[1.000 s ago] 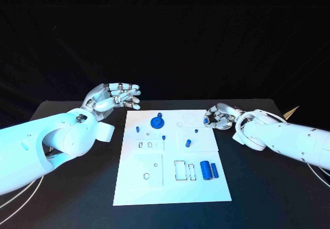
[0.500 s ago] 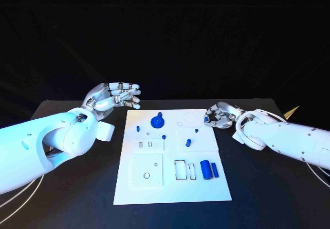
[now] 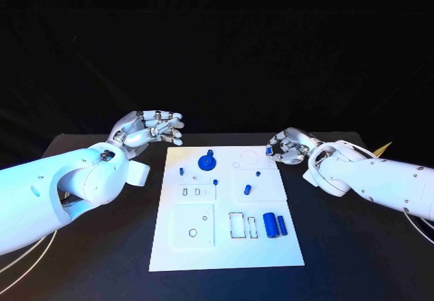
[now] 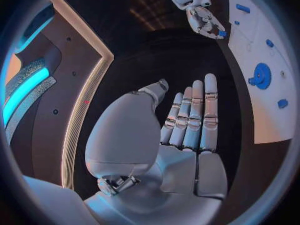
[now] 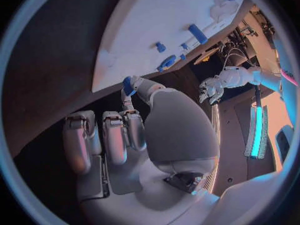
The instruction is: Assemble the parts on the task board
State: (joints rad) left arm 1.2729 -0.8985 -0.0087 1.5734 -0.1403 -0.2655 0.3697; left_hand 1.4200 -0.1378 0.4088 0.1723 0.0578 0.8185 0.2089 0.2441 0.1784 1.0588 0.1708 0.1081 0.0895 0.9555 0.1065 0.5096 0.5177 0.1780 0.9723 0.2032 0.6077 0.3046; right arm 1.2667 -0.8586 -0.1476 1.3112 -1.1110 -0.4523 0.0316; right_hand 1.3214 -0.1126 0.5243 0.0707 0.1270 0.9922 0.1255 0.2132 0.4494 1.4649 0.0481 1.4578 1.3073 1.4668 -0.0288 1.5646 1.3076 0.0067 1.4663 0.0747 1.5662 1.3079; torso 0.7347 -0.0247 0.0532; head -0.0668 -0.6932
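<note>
The right hand [image 3: 288,150] hovers at the right of centre in the head view, just off the upper right corner of the task board [image 3: 271,248]; it pinches a small blue part [image 3: 269,150] between thumb and a finger, the other fingers curled beside it; the right wrist view shows the same piece [image 5: 129,85] at the fingertips, above the table and near the board's edge. The left hand [image 3: 147,130] is raised at the upper left of the board, fingers loosely spread, holding nothing. On the board a blue disc [image 3: 208,162] sits near the top and two blue cylinders [image 3: 275,223] lie at the lower right. The step in hand looks like carrying the pinched part to its seat; the next move calls for bringing it over the matching recess, lining it up and lowering it in.
</note>
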